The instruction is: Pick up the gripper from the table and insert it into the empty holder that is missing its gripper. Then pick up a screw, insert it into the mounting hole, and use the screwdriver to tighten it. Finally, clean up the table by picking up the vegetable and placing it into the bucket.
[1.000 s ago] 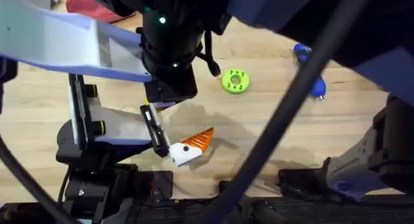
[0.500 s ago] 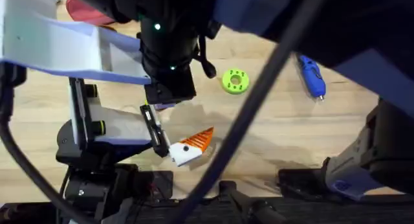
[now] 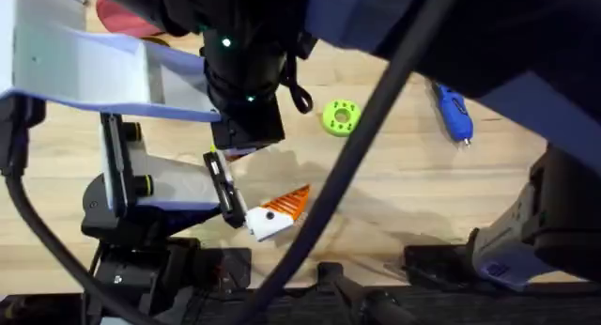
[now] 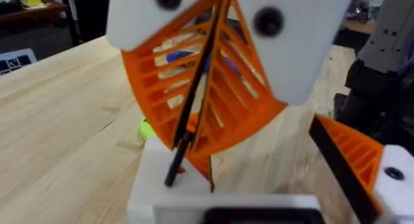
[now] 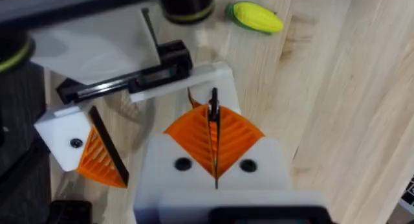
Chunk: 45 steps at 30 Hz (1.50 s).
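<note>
One right claw (image 5: pixel 213 140) I saw pressed shut on a small black screw; yellow-green oblong toy vegetable (image 5: pixel 257 17) lay ahead, crosswise on the tabletop (image 5: pixel 349 107).

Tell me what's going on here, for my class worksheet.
The right gripper, orange ribbed pads shut, sits beside the left gripper's closed fingers, beside its bare white plastic mount. A small orange piece shows at its tips; the pads grip a small black screw. The yellow-green toy vegetable and blue pen-shaped screwdriver lie on the wooden table.
</note>
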Available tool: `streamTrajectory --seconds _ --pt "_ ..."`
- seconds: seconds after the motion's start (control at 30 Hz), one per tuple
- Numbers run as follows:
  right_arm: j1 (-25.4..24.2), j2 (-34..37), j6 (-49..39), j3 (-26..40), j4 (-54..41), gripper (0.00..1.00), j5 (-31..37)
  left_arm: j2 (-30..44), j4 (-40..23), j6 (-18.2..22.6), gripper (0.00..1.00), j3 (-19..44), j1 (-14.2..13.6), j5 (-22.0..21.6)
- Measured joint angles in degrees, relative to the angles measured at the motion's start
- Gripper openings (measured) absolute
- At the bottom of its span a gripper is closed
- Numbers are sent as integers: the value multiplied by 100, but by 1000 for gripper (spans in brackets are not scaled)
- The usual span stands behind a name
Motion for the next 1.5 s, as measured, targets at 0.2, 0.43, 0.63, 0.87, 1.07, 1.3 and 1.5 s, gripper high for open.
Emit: streamTrajectory --seconds 0.2,0.43,0.63,0.87,1.07,1.3,1.5 --pt "0 -2 37 0 24 6 2 0 -2 2 950 0 0 0" --pt "-2 -198 386 44 -23 6 22 0 -2 2 950 0 0 0" --pt "-2 -458 500 145 -323 6 44 0 -2 0 951 0 0 0" --pt "-2 -468 542 149 -407 6 46 0 -2 2 950 0 0 0" --pt "-2 -441 542 149 -431 6 46 -1 -2 2 950 0 0 0" --pt "-2 -275 544 149 -440 6 47 -1 -1 2 950 0 0 0" --pt "-2 -199 544 149 -435 6 47 -1 -2 2 950 0 0 0"
